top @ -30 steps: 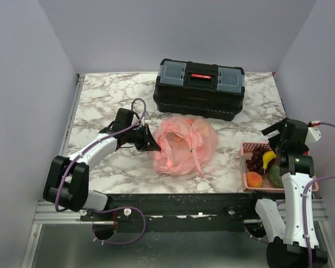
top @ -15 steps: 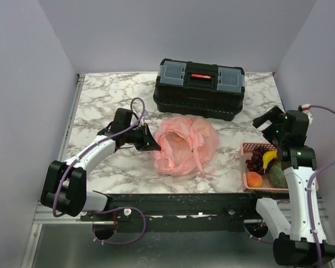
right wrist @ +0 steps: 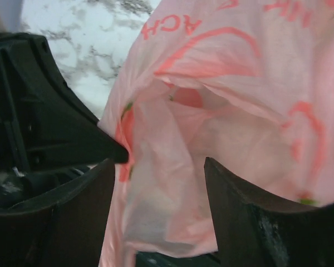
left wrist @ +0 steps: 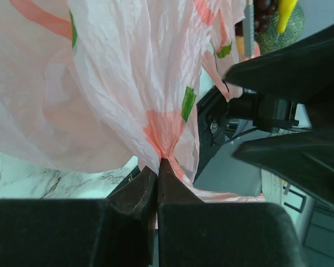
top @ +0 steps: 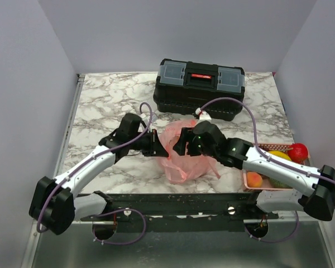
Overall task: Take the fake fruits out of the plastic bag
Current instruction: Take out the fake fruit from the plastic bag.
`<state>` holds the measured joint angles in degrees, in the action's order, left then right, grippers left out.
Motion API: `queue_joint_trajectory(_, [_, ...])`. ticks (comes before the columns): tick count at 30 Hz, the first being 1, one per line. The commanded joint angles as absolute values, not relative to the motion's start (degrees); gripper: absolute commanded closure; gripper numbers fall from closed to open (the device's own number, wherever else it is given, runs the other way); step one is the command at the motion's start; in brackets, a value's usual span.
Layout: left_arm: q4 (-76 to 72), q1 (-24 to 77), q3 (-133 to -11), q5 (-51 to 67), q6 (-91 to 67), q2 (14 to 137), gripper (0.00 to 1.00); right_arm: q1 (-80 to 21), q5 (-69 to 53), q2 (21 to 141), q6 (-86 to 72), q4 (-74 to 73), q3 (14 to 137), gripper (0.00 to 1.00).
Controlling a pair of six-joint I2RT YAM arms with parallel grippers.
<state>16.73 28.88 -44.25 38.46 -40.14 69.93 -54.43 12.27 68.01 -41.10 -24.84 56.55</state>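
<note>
**Left pincer** (left wrist: pixel 157 167): clenched. Both fingers are pressed together on a gathered fold of the plastic bag (top: pixel 185 166), at the bag's left edge. In the left wrist view the thin pink film fans out from the fingertips, upward and to both sides. The body of the bag lies directly ahead of this pincer.

**Right pincer** (right wrist: pixel 158 164): released. Its fingers stand well apart, and loose film at the bag's mouth lies between them. Whether either finger touches the film cannot be told. The tip of the left pincer shows just beside this pincer's left finger. In the top view the two pincers sit near each other at the upper left part of the bag, which rests crumpled on the marble tabletop (top: pixel 100 106).

**Bag contents:** a reddish patch shows through the film ahead of the right pincer. It cannot be told whether it is a fruit or print.

**Fake fruits** (top: pixel 254 180): an orange one, a yellow one and a red one (top: pixel 297 151) are visible at the pink basket (top: pixel 247 184). The basket is well to the right of the right pincer, beside that arm's forearm.

**Toolbox** (top: pixel 200 89): black, lid closed, beyond both pincers at the far side of the tabletop.
</note>
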Motion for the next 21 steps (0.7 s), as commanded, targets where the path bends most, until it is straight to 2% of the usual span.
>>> queue_joint_trajectory(1, [14.68, 30.58, -41.82, 31.37, -43.09, 63.49, 1.0, -56.3, 12.94, 69.01, -42.82, -14.72, 54.21, 0.52])
queue_joint_trajectory(2, [14.73, 30.66, -41.63, 30.9, -43.15, 62.96, 1.0, -56.52, 12.88, 68.33, -43.12, -13.41, 52.21, 0.54])
queue_joint_trajectory(11, [15.45, 31.29, -41.96, 32.01, -41.7, 64.83, 1.0, -56.96, 18.47, 66.1, -38.47, -8.08, 40.94, 0.54])
queue_joint_trajectory(21, [16.22, 31.46, -40.91, 32.37, -40.4, 64.61, 1.0, -56.97, 36.07, 76.71, -39.79, -2.6, 42.67, 0.47])
